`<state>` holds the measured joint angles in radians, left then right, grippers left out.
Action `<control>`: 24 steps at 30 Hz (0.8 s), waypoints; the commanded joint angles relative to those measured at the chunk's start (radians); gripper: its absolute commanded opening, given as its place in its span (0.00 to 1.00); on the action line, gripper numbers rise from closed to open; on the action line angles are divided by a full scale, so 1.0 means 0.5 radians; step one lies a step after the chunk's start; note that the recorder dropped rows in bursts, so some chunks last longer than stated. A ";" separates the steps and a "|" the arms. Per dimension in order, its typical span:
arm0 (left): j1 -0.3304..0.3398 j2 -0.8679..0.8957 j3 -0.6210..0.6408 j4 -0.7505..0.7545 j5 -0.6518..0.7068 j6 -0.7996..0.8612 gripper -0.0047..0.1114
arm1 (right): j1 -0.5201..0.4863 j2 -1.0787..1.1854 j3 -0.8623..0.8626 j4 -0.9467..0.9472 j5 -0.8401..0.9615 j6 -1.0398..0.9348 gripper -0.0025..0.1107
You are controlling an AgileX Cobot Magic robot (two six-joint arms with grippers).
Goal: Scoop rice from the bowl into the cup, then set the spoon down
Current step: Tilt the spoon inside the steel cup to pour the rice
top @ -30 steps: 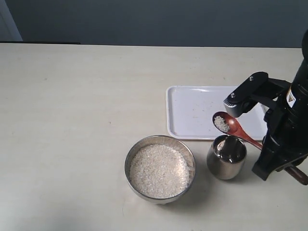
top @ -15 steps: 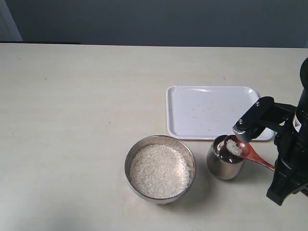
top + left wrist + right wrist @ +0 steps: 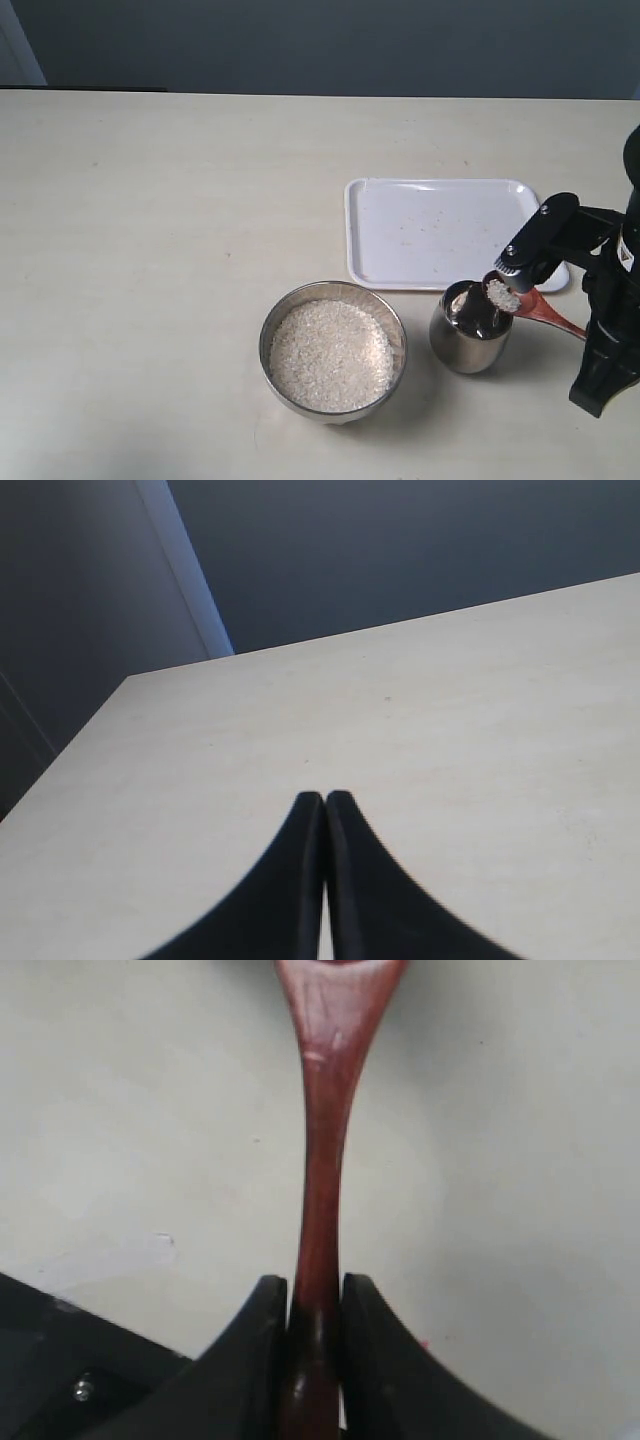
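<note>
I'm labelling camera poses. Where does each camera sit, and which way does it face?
Exterior view: high above, looking down at the table, bowl, cup, tray; right arm shows at the right edge.
Left wrist view: behind the shut left gripper, facing across the table toward a dark wall.
Right wrist view: behind the right gripper, looking along the clamped spoon toward the table.
Shared: exterior and right wrist views both show the spoon.

The wide round steel bowl (image 3: 264,345) sits on the pale bench (image 3: 150,250), just left of the small steel cup (image 3: 466,350). The white rectangular tray (image 3: 420,235) lies behind the cup.
</note>
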<state>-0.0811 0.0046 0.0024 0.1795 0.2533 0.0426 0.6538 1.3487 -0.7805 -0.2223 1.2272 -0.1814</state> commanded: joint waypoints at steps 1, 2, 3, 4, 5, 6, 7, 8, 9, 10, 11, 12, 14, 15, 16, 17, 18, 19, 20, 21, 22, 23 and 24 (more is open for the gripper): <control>0.003 -0.009 -0.005 -0.004 -0.027 -0.014 0.04 | -0.013 -0.012 0.003 -0.008 -0.012 -0.002 0.01; 0.003 -0.009 -0.005 -0.004 -0.027 -0.014 0.04 | -0.009 -0.012 0.003 -0.008 -0.012 -0.002 0.01; 0.003 -0.009 -0.005 -0.004 -0.027 -0.014 0.04 | -0.005 -0.012 0.003 -0.014 -0.012 -0.002 0.01; 0.003 -0.009 -0.005 -0.004 -0.027 -0.014 0.04 | 0.002 -0.012 0.003 -0.014 -0.012 -0.002 0.01; 0.003 -0.009 -0.005 -0.004 -0.027 -0.014 0.04 | 0.013 -0.012 0.003 -0.018 -0.012 -0.002 0.01; 0.003 -0.009 -0.005 -0.004 -0.027 -0.014 0.04 | 0.019 -0.012 0.003 -0.021 -0.012 -0.002 0.01; 0.003 -0.009 -0.005 -0.004 -0.027 -0.014 0.04 | 0.031 -0.012 0.003 -0.029 -0.012 -0.002 0.01; 0.003 -0.009 -0.005 -0.004 -0.027 -0.014 0.04 | 0.045 -0.012 0.003 -0.041 -0.012 -0.002 0.01; 0.003 -0.009 -0.005 -0.004 -0.027 -0.014 0.04 | 0.067 -0.012 0.003 -0.082 -0.012 -0.002 0.01; 0.003 -0.009 -0.005 -0.004 -0.027 -0.014 0.04 | 0.073 -0.012 0.003 -0.098 -0.012 -0.002 0.01; 0.003 -0.009 -0.005 -0.004 -0.027 -0.014 0.04 | 0.092 -0.012 0.003 -0.138 -0.012 -0.002 0.01; 0.003 -0.009 -0.005 -0.004 -0.027 -0.014 0.04 | 0.092 -0.012 0.003 -0.146 -0.012 -0.002 0.01; 0.003 -0.009 -0.005 -0.004 -0.027 -0.014 0.04 | 0.092 -0.012 0.003 -0.192 -0.012 -0.002 0.01; 0.003 -0.009 -0.005 -0.004 -0.027 -0.014 0.04 | 0.092 -0.012 0.003 -0.206 -0.012 -0.002 0.01; 0.003 -0.009 -0.005 -0.004 -0.027 -0.014 0.04 | 0.092 -0.012 0.003 -0.210 -0.012 -0.002 0.01; 0.003 -0.009 -0.005 -0.004 -0.027 -0.014 0.04 | 0.092 -0.012 0.003 -0.210 -0.012 -0.002 0.01; 0.003 -0.009 -0.005 -0.004 -0.027 -0.014 0.04 | 0.092 -0.012 0.003 -0.210 -0.012 -0.002 0.01; 0.003 -0.009 -0.005 -0.004 -0.027 -0.014 0.04 | 0.092 -0.012 0.003 -0.210 -0.012 -0.002 0.01; 0.003 -0.009 -0.005 -0.004 -0.027 -0.014 0.04 | 0.092 -0.012 0.003 -0.210 -0.012 -0.002 0.01; 0.003 -0.009 -0.005 -0.004 -0.027 -0.014 0.04 | 0.092 -0.012 0.003 -0.210 -0.012 -0.002 0.01; 0.003 -0.009 -0.005 -0.004 -0.027 -0.014 0.04 | 0.092 -0.012 0.003 -0.214 -0.012 -0.002 0.01; 0.003 -0.009 -0.005 -0.004 -0.027 -0.014 0.04 | 0.092 -0.012 0.003 -0.222 -0.012 -0.002 0.01; 0.003 -0.009 -0.005 -0.004 -0.027 -0.014 0.04 | 0.092 -0.012 0.003 -0.226 -0.012 -0.002 0.01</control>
<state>-0.0811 0.0046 0.0024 0.1795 0.2533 0.0426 0.6984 1.3487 -0.7805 -0.3140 1.2253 -0.1811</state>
